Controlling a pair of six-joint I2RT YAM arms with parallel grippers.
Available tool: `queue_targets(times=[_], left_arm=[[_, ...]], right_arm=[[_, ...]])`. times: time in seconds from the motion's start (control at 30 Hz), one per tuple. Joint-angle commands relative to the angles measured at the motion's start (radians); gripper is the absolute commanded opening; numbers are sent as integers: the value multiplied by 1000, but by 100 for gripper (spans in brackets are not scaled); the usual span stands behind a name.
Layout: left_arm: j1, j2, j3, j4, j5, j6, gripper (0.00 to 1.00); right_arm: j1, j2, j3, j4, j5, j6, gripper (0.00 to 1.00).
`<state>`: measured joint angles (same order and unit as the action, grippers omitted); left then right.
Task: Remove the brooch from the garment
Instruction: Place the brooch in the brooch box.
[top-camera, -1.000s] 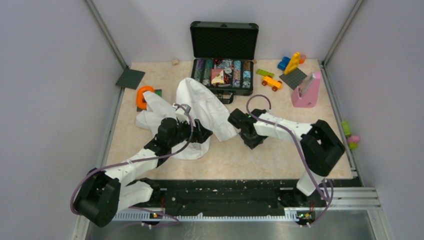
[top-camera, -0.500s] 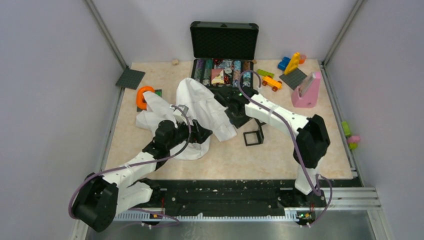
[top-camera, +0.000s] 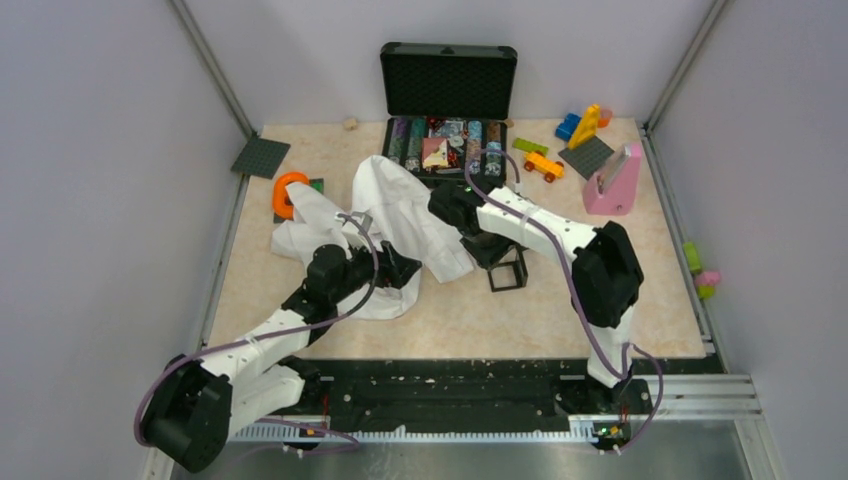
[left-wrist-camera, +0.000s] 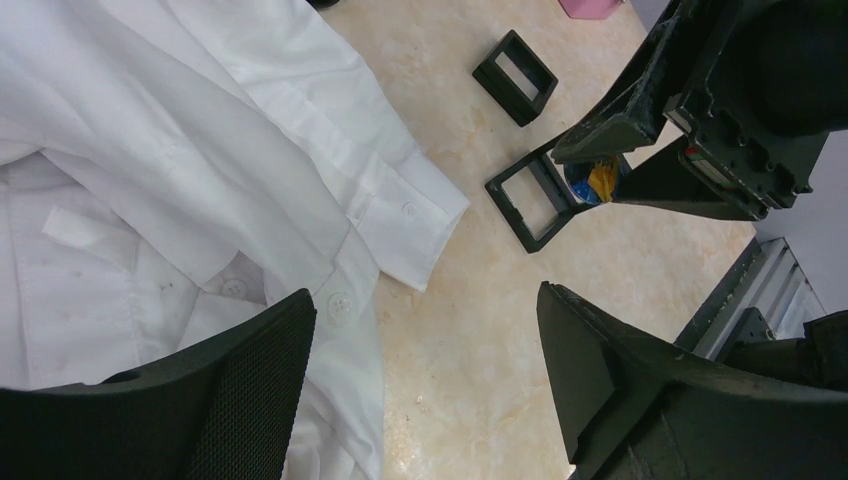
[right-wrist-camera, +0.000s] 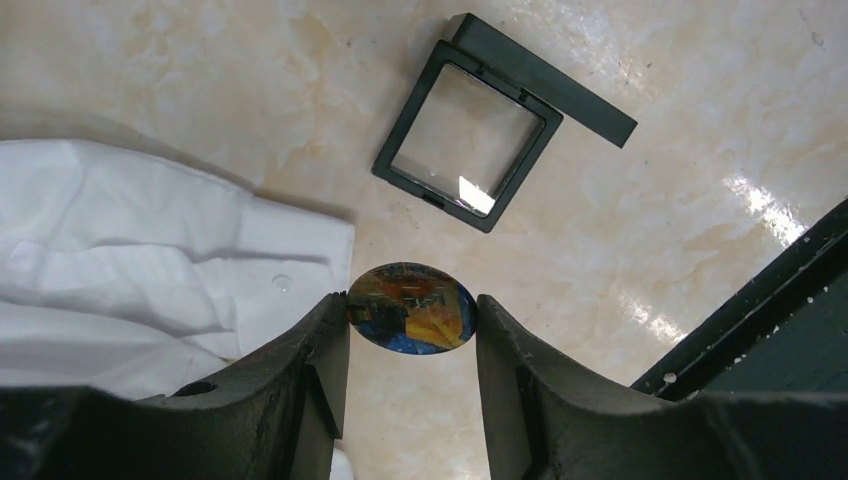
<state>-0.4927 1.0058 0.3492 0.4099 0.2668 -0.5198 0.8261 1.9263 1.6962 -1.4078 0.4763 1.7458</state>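
My right hand (right-wrist-camera: 412, 312) clenches the brooch (right-wrist-camera: 412, 306) between its fingers above the desk (right-wrist-camera: 200, 80), just right of the shirt (right-wrist-camera: 120, 250) cuff. My left hand (left-wrist-camera: 425, 320) hangs released over the shirt.

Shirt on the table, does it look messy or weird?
Yes. The white shirt lies crumpled in a heap, its cuff flopped near a black frame. The brooch is off it, pinched in the right gripper.

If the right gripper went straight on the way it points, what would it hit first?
Likely bare table between cuff and frame; the brooch in the right gripper would touch first.
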Motion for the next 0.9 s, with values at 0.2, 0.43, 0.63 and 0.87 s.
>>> queue_targets(times=[0.2, 0.43, 0.63, 0.87], left_arm=[[-1, 8, -4, 48, -12, 23, 84], [-1, 4, -7, 52, -11, 24, 84], [-1, 0, -7, 50, -8, 24, 84], [-1, -2, -7, 51, -3, 23, 84]], right_arm=[[-95, -63, -208, 169, -45, 31, 0], [-101, -139, -311, 291, -2, 6, 0], [-113, -136, -333, 312, -22, 10, 0], [-114, -115, -361, 339, -34, 28, 0]])
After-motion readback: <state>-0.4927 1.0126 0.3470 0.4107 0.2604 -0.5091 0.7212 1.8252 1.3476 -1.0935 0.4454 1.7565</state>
